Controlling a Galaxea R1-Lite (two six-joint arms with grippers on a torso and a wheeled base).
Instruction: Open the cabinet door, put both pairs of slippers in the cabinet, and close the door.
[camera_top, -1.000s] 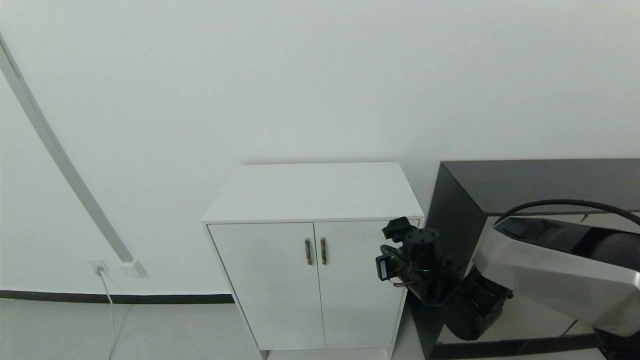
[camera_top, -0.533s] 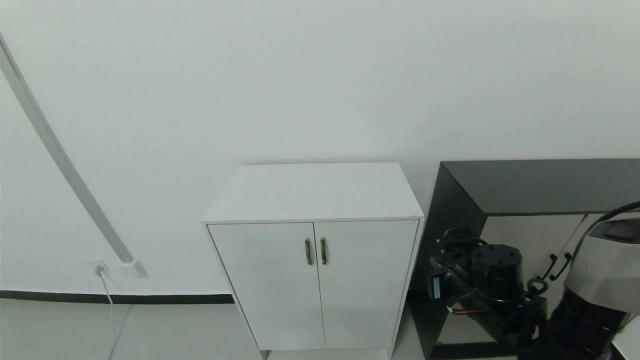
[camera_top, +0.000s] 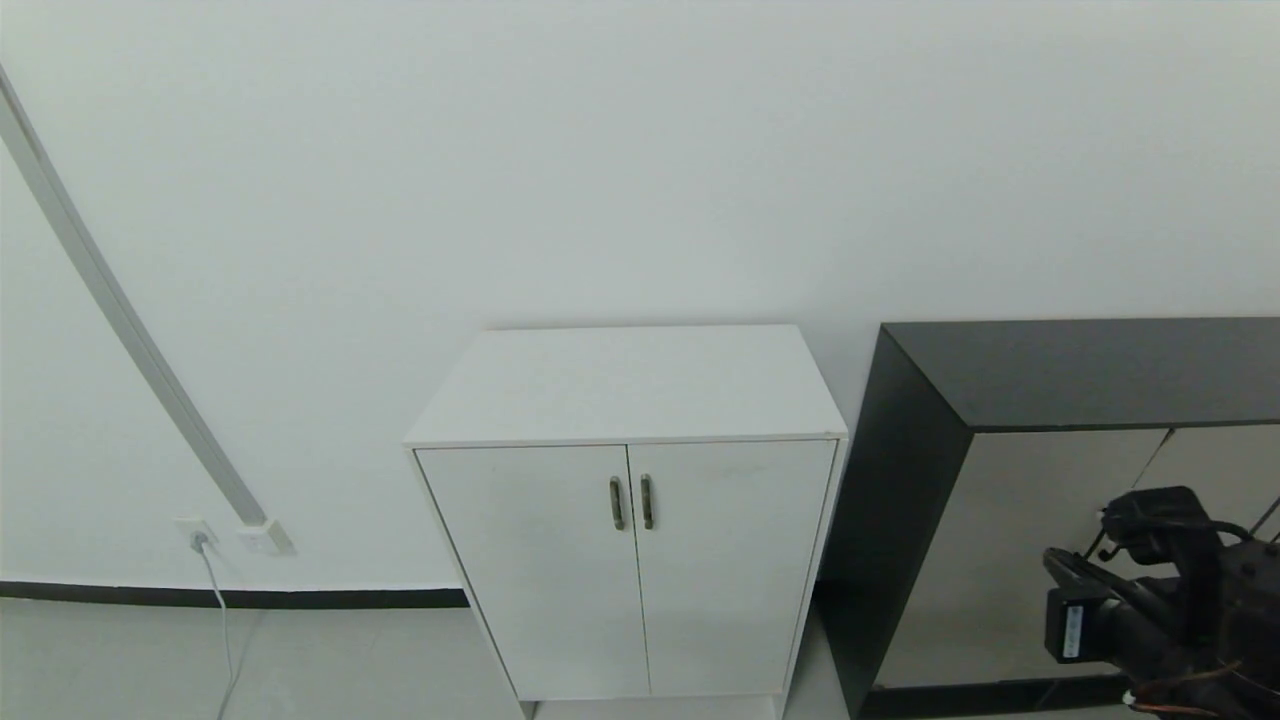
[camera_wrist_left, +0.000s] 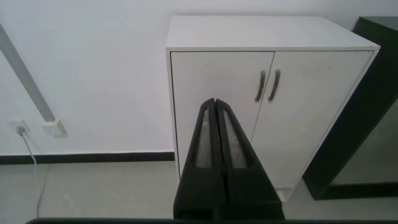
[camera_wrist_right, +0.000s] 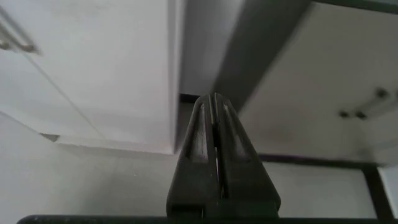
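Observation:
The white cabinet (camera_top: 625, 385) stands against the wall with both doors closed. Its two dark handles (camera_top: 631, 502) sit side by side at the middle seam. My right arm (camera_top: 1170, 600) hangs low to the right of it, in front of the black unit. In the right wrist view my right gripper (camera_wrist_right: 214, 102) is shut with nothing in it, off the cabinet's right lower corner (camera_wrist_right: 168, 93). My left gripper (camera_wrist_left: 215, 106) is also shut and holds nothing. It faces the cabinet's left door (camera_wrist_left: 217, 81) from a distance.
A black unit (camera_top: 1050, 370) with a glossy front stands right beside the cabinet. A wall socket with a cable (camera_top: 200, 535) and a slanted duct (camera_top: 120, 310) are on the left. Open floor (camera_top: 250, 660) lies left of the cabinet.
My right arm has swung from in front of the cabinet's right door to the right and downward, ending before the black unit. The cabinet doors stay closed.

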